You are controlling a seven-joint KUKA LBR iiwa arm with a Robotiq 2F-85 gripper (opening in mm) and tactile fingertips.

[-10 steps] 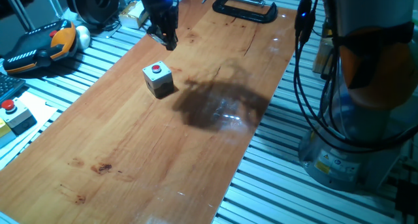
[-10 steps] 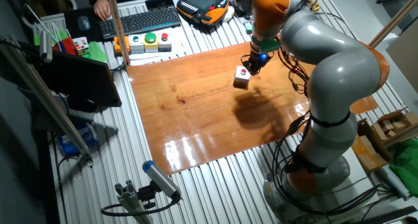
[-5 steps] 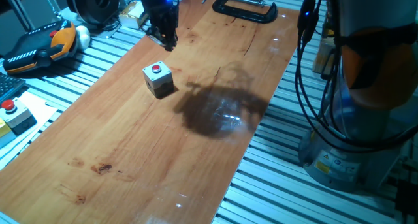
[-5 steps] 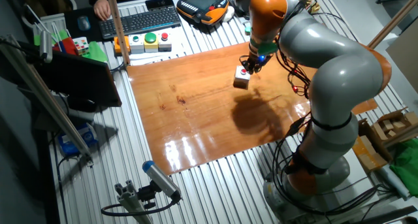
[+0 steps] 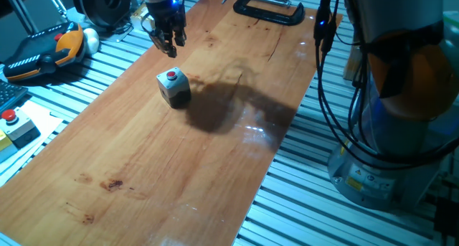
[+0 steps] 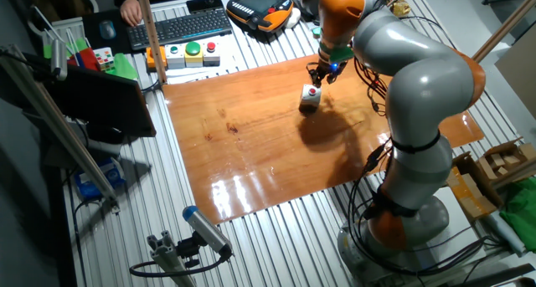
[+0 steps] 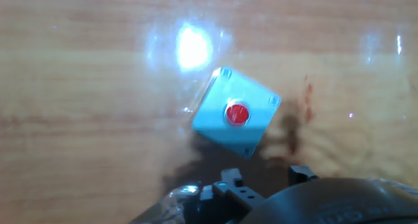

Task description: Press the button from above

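One button (image 5: 171, 77) on the table (image 5: 158, 153); one end effector (image 5: 168, 44) above, part open and empty.

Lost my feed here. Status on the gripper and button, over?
Gripper above the table, up and behind the button, not touching it. Button upright on the wooden board, red cap unobstructed. Fingers part open. Nothing between them.

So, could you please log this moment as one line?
phase: approach | gripper: above table, no contact | button: unpressed, on wooden board | next: likely descend
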